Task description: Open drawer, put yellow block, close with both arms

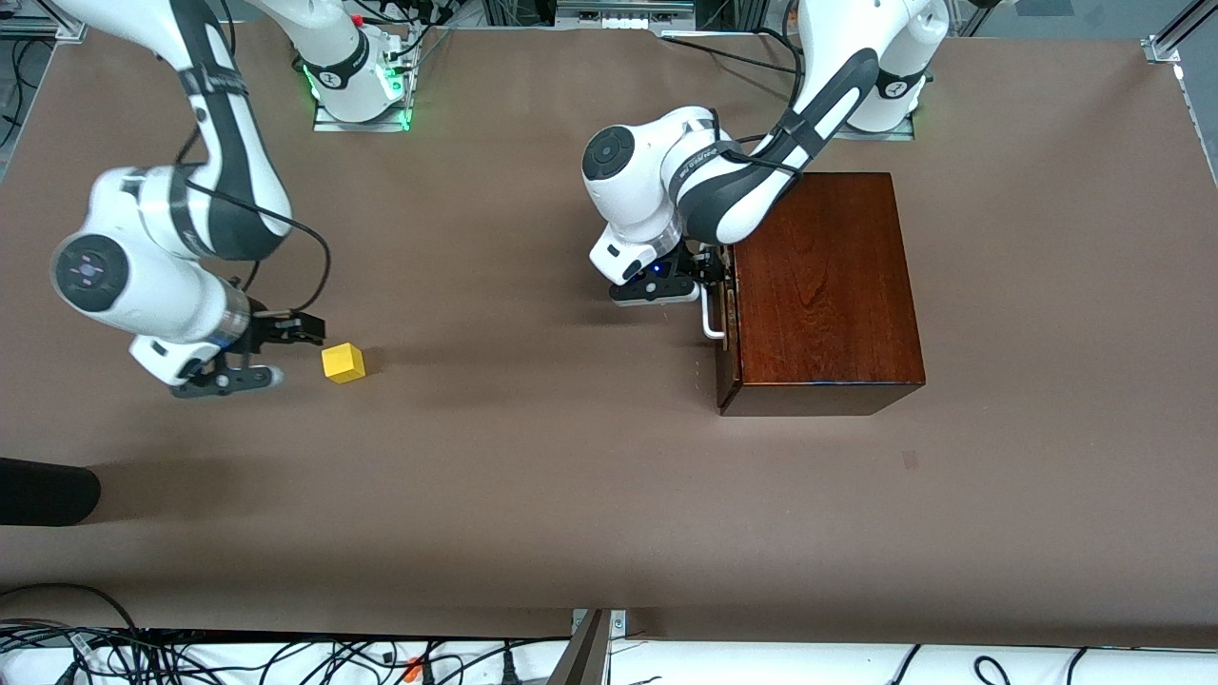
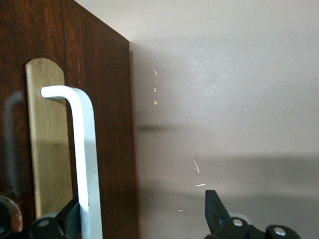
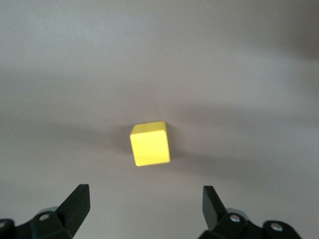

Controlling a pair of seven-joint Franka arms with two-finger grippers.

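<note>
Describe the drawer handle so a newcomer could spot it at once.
Find the dark reddish wooden box toward the left arm's end of the table. On its side facing the yellow block, at the left gripper, sits the handle: the only white bar there.

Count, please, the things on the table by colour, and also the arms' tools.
Yellow: 1, the yellow block
Dark reddish-brown: 1, the wooden box holding the drawer
White: 1, the drawer's handle
Black: 3, the left tool, the right tool and the cylinder
Total: 6
</note>
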